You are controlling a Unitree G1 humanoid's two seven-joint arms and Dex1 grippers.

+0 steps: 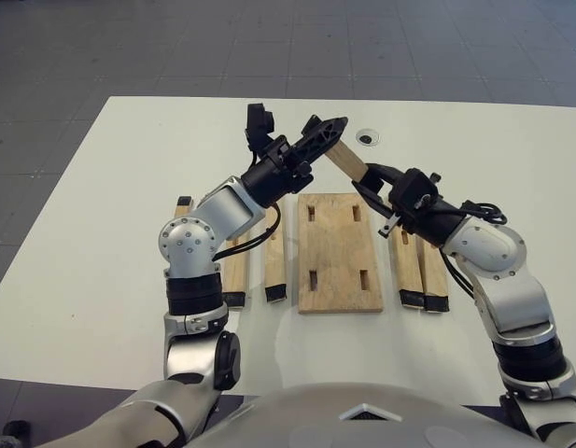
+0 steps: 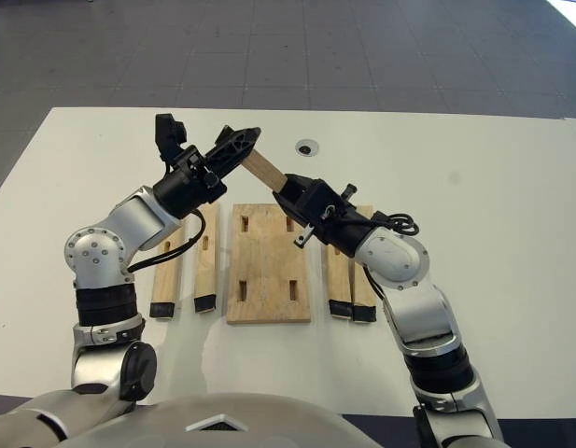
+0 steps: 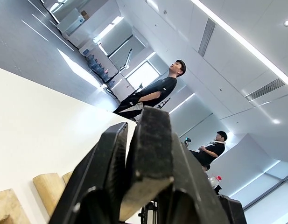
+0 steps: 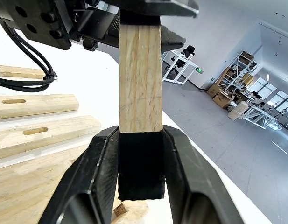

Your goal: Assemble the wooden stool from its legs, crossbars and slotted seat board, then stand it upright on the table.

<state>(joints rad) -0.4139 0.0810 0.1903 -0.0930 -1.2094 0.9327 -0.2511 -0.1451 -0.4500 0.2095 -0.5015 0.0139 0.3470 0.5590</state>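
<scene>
A wooden crossbar [image 1: 346, 161] with black end caps hangs tilted in the air above the far edge of the slotted seat board [image 1: 339, 252]. My left gripper [image 1: 330, 131] is shut on its upper end. My right gripper [image 1: 372, 177] is shut on its lower black cap [image 4: 140, 163], with a finger [image 4: 104, 172] on each side. The board lies flat at the table's middle with its slots facing up. Two legs [image 1: 274, 257] lie left of the board, and two [image 1: 404, 271] lie right of it.
The white table [image 1: 101, 187] has a small round cable hole [image 1: 367, 137] just beyond the held crossbar. Another short wooden piece [image 1: 183, 207] lies at the far left, partly behind my left arm. Bare tabletop spreads on both sides and at the back.
</scene>
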